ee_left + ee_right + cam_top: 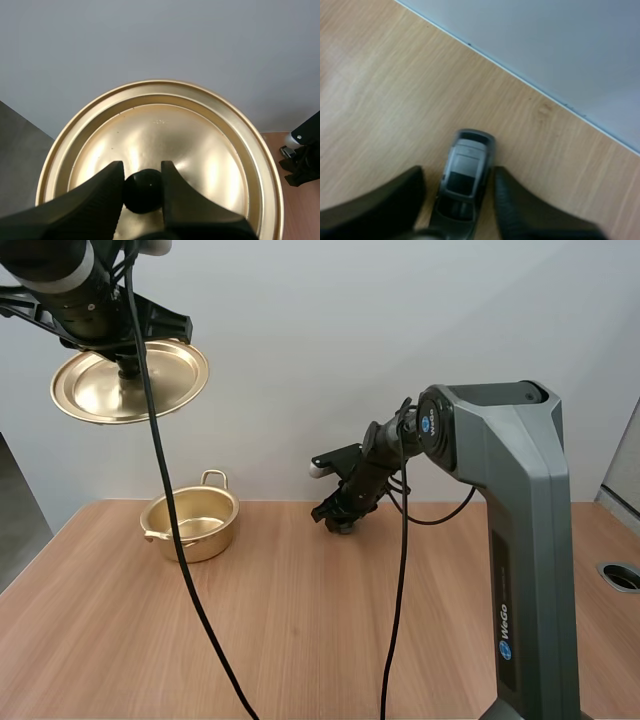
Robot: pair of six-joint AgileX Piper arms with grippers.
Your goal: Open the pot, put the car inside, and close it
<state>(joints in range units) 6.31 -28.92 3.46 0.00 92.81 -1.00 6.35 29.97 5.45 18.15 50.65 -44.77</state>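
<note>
The car (465, 165) is straddled, long axis along the fingers (520, 210), by the opened right gripper (457, 176), while the lid (200, 145) is clamped by its knob (142, 194) in the left gripper (142, 172).

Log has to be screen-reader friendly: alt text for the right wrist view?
A small grey car sits on the wooden table between the right gripper's open fingers, one on each side. Beyond the car, the table's edge meets a pale wall.

Pot (203, 540) left, car (465, 182) right
The lid (168, 382) is hanging above the pot; the car is lying on the table (300, 640).
</note>
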